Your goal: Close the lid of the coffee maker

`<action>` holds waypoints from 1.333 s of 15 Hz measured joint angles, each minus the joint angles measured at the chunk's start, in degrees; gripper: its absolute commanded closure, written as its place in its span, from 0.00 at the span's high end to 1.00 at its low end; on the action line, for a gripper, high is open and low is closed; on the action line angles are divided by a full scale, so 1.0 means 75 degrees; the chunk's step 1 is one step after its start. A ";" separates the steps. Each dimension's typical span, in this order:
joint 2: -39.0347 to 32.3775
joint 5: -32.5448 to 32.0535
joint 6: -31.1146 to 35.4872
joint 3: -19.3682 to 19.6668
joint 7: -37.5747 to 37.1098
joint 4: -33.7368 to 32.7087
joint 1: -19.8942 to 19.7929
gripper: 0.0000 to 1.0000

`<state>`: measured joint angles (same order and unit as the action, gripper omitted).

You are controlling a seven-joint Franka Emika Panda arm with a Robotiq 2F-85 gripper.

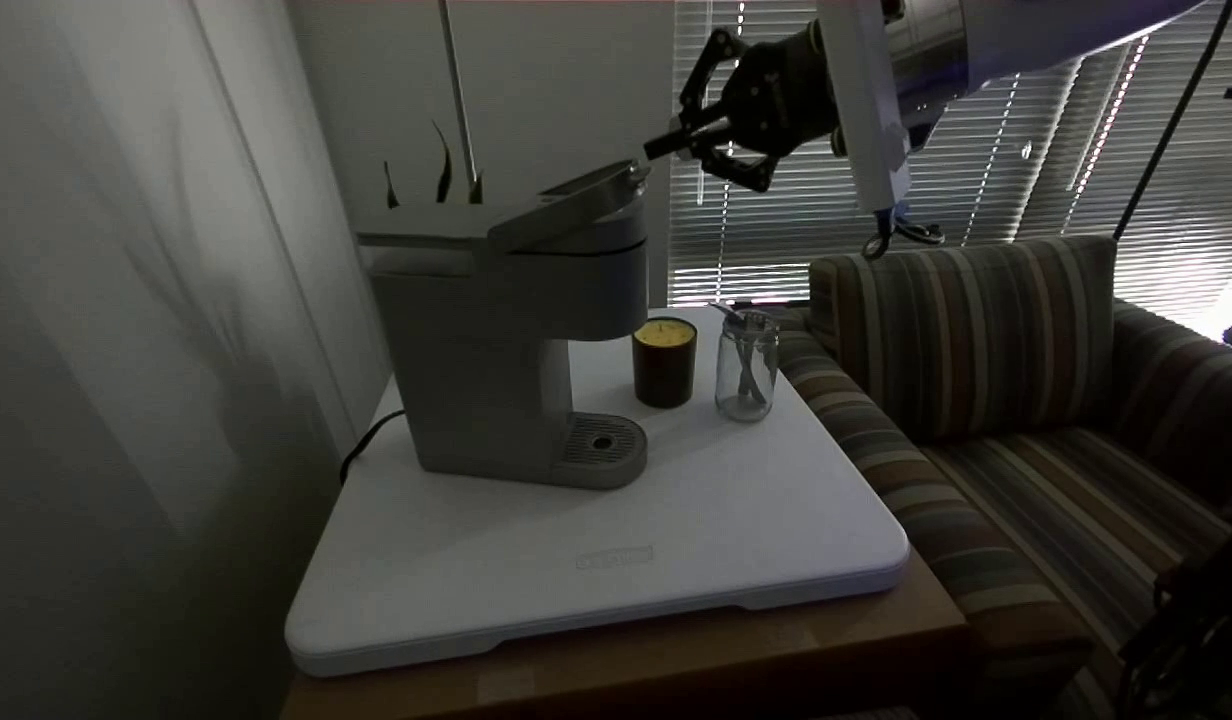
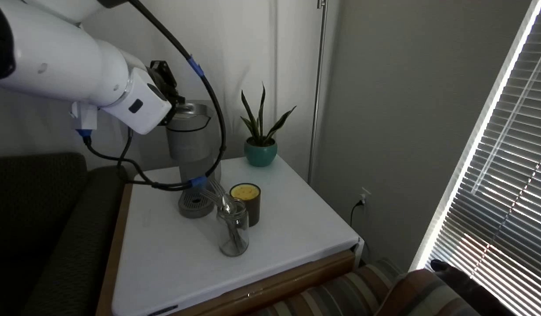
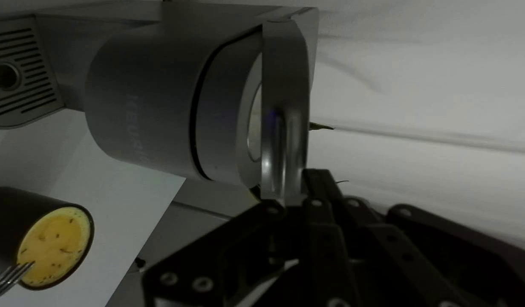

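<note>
The grey coffee maker (image 1: pixel 476 370) stands on the white table top; it also shows in an exterior view (image 2: pixel 189 147) and the wrist view (image 3: pixel 147 94). Its lid (image 1: pixel 576 205) is partly raised, its front end tilted up, with a gap beneath it. The lid's shiny front handle shows in the wrist view (image 3: pixel 284 149). My gripper (image 1: pixel 661 147) is shut and empty. Its fingertips (image 3: pixel 320 175) are at the lid's front edge, slightly above it; I cannot tell whether they touch. In an exterior view the arm hides the fingertips and part of the lid (image 2: pixel 191 109).
A dark candle jar (image 1: pixel 664 370) and a glass jar with forks (image 1: pixel 746 375) stand beside the machine on the white table top (image 1: pixel 676 530). A potted plant (image 2: pixel 261 151) stands behind it. A striped armchair (image 1: pixel 966 350) is beside the table. A cable loop hangs from the arm.
</note>
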<state>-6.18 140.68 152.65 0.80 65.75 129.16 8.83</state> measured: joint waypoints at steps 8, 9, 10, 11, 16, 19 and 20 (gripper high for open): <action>-0.0079 -0.0181 -0.0018 -0.0022 0.0000 -0.0324 0.0039 0.00; -0.0115 -0.0185 -0.0035 -0.0033 0.0000 -0.0354 0.0048 0.00; -0.0160 -0.0190 -0.0048 -0.0049 0.0000 -0.0385 0.0057 0.00; -0.0218 -0.0200 -0.0055 -0.0062 0.0000 -0.0419 0.0070 0.00; -0.0435 -0.0246 -0.0062 -0.0072 -0.0003 -0.0427 0.0084 0.00; -0.0437 -0.0083 -0.0202 -0.0045 0.0007 -0.0374 0.0080 0.00; -0.0437 0.0084 -0.0413 -0.0016 0.0050 -0.0311 0.0074 0.00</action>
<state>-9.46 141.31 149.56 0.68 66.12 126.83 9.39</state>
